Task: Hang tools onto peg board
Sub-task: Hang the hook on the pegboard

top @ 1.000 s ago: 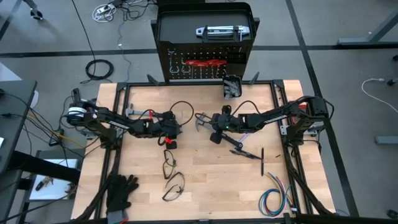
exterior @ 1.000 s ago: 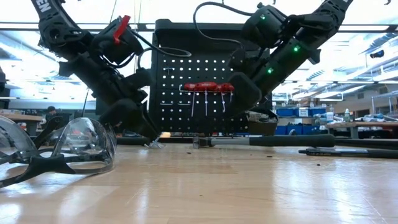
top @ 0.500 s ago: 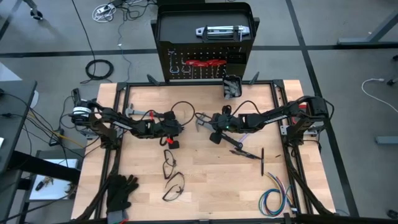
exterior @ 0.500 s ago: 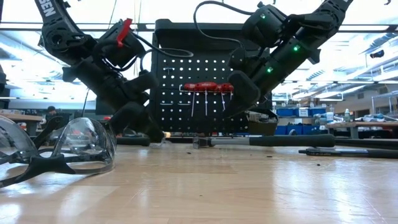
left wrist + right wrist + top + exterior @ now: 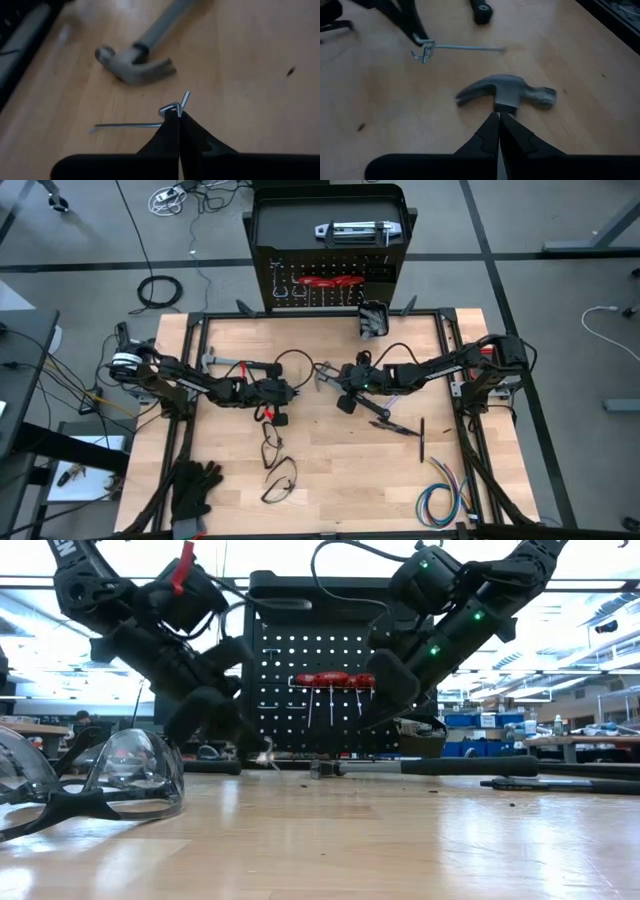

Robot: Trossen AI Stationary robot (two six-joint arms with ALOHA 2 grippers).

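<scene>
Tools are lying mid-desk [image 5: 330, 470]: a hammer [image 5: 362, 402] is resting with its steel head [image 5: 506, 95] flat on the wood, and a thin wire hook [image 5: 150, 121] is being pinched at its bent end by the left hand [image 5: 178, 114], fingers pressed together on it. The right hand [image 5: 498, 116] is sitting just behind the hammer head, fingers closed on nothing above the handle. Both hands are meeting near the middle of the desk, hook and hammer head lying close but apart. The peg board [image 5: 327, 285] is standing upright beyond the far edge, red-handled tools [image 5: 335, 680] hanging on it. Safety glasses [image 5: 95, 780] are lying nearer the front.
</scene>
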